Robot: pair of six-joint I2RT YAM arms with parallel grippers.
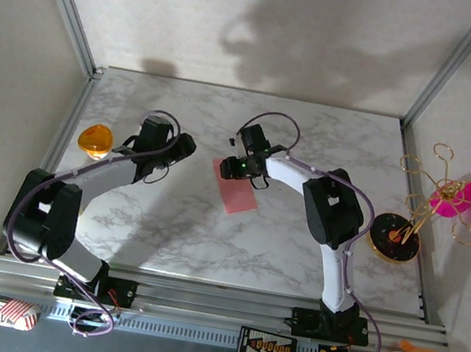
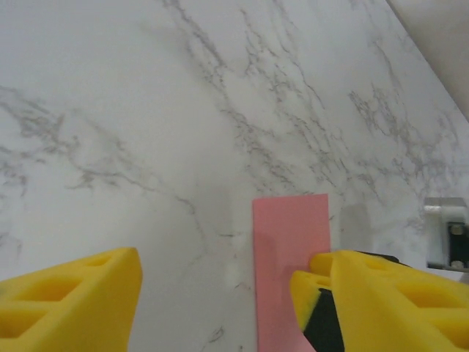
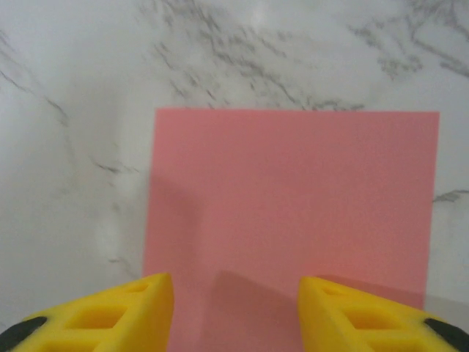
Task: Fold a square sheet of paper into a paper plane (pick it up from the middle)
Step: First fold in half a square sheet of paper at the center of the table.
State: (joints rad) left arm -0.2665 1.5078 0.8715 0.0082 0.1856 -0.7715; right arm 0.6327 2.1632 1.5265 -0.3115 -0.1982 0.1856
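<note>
We judge the next fold needs both arms pinning opposite edges, so the thin sheet cannot slide while it is creased. The square sheet of paper point(image 1: 234, 188) lies flat, a pink rectangle at the centre of the marble surface point(image 1: 172, 229). The right arm point(image 1: 331, 208) reaches leftward; the right jaws stand apart and empty over the sheet's upper edge. The left arm point(image 1: 100, 173) stretches up and right; the left jaws gape wide, holding nothing, near the sheet's left side.

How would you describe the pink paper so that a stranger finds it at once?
Look at the middle of the marble table. The paper lies flat there, a thin salmon-pink sheet with straight edges, unlike the rounded orange disc at the left edge.
</note>
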